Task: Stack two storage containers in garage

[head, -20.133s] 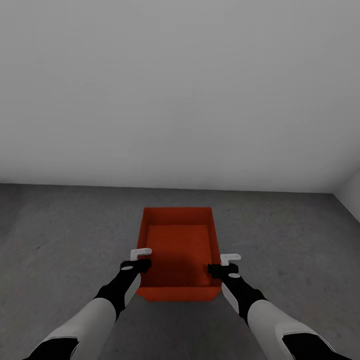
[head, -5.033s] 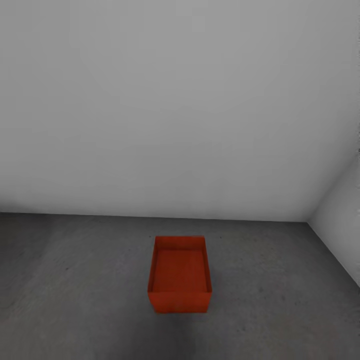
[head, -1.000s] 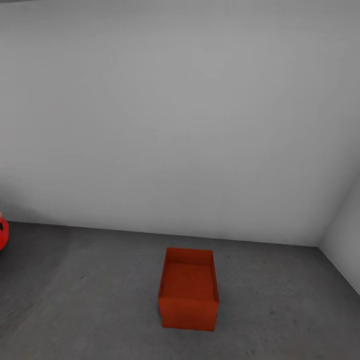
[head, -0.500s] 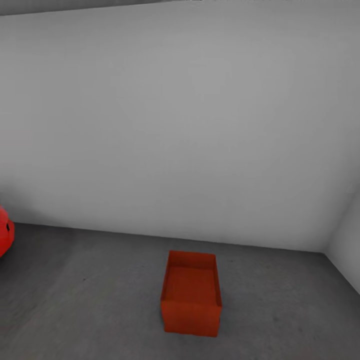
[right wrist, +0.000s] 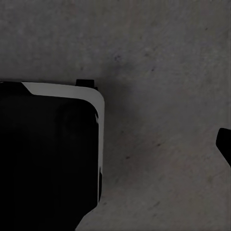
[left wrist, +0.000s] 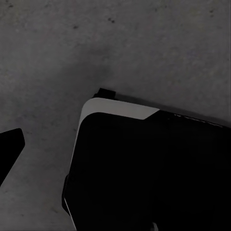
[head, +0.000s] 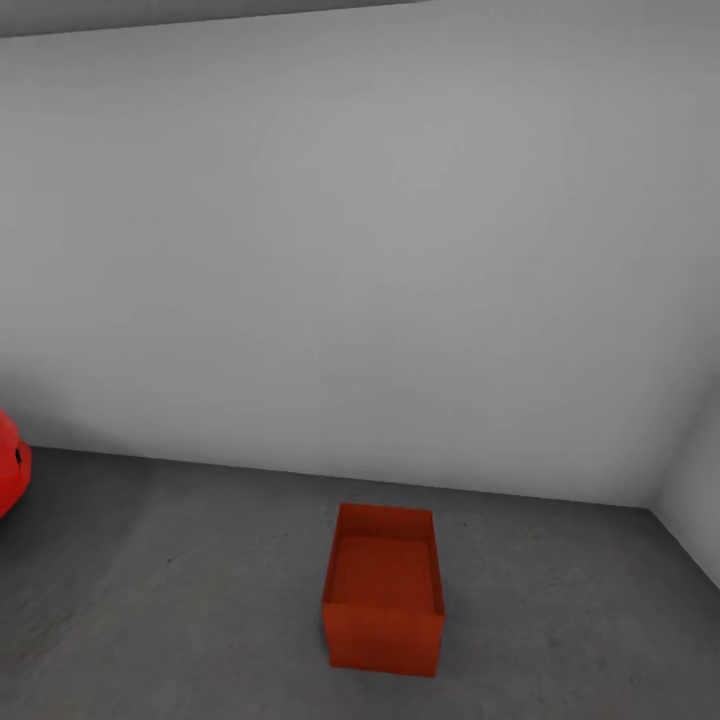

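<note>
One orange-red storage container (head: 384,588) stands open side up on the dark grey concrete floor (head: 180,600) of the garage, a little way in front of the plain white wall (head: 360,250). Nothing is in it or on it. Both wrist views look down at the floor (left wrist: 144,43) beside my black and white base (left wrist: 144,168). A dark sliver (left wrist: 9,149) shows at the rim of the left wrist view and another dark sliver (right wrist: 225,144) at the rim of the right wrist view; I cannot tell whether the jaws are open or shut.
A rounded red object (head: 10,475) is cut off by the left edge of the head view, on the floor near the wall. A second white wall (head: 695,500) meets the first at the right, forming a corner behind the container.
The whole head view has shifted, so the camera moved: the red object came in at the left edge. The container itself has not moved on the floor.
</note>
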### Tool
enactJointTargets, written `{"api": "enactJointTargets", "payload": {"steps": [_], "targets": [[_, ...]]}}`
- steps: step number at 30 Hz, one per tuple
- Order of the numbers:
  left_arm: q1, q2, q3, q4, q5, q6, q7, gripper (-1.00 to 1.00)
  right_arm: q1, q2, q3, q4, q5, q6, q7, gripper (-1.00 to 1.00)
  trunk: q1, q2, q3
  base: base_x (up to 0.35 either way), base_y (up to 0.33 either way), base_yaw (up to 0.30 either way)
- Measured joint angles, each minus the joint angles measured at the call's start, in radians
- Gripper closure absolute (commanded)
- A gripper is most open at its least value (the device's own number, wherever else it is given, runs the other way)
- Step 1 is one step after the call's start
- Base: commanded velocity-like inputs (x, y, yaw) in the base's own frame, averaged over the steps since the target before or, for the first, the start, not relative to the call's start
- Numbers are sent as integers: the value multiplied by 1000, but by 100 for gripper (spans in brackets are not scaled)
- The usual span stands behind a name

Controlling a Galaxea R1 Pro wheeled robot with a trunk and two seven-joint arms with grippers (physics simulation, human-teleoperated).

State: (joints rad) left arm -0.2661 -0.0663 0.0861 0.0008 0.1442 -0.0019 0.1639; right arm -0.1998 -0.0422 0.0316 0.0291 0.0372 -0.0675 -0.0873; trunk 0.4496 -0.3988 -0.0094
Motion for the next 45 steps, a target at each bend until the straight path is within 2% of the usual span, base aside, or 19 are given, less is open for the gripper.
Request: {"api": "enactJointTargets", "payload": {"steps": [7,16,29,45], "targets": [[0,-1,0,0,0,0,0,-100,0,1,1,0,0,5,-1,-100,0,0,0,0,0,0],[0,-1,0,-1,0,-1,1,-100,0,14,-1,0,-4,3,-12,-100,0,0,0,0,0,0],[0,-1,0,-1,0,1,0,-100,0,10,0,0,-2,-2,0,-100,0,0,0,0,0,-2],[-1,-1,0,-1,0,-1,1,-100,0,11,-3,1,-13,-1,3,-100,0,-1,10,0,0,-204]]}}
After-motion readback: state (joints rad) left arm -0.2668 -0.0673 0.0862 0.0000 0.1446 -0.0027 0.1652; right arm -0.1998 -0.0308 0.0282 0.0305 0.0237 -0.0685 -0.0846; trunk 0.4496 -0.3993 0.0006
